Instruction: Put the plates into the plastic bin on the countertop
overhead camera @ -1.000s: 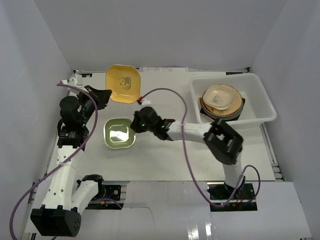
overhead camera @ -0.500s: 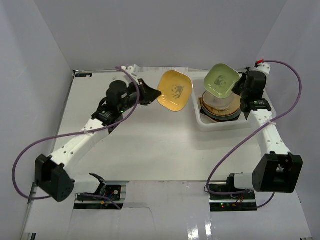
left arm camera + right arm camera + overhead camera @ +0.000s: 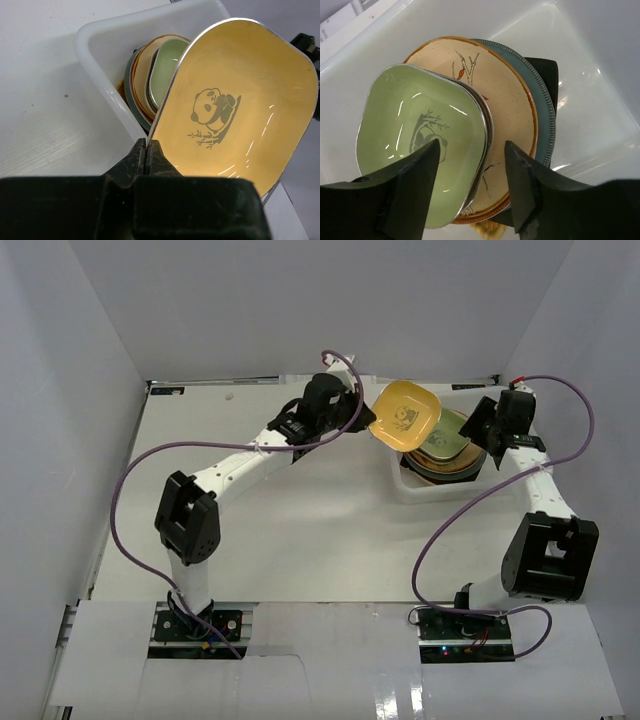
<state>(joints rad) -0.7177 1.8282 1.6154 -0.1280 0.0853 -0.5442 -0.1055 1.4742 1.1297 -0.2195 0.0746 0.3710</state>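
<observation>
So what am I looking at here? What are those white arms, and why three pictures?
Those are two robot arms bolted to a table, each ending in a two-finger gripper. The wide picture comes from a camera above and behind them; the other two come from a small camera on each wrist. The left gripper is pinched shut on the rim of a yellow plate, tilted above a white bin. The right gripper hangs open over a green plate, which lies on a stack in the bin that includes a tan plate and a teal plate.
</observation>
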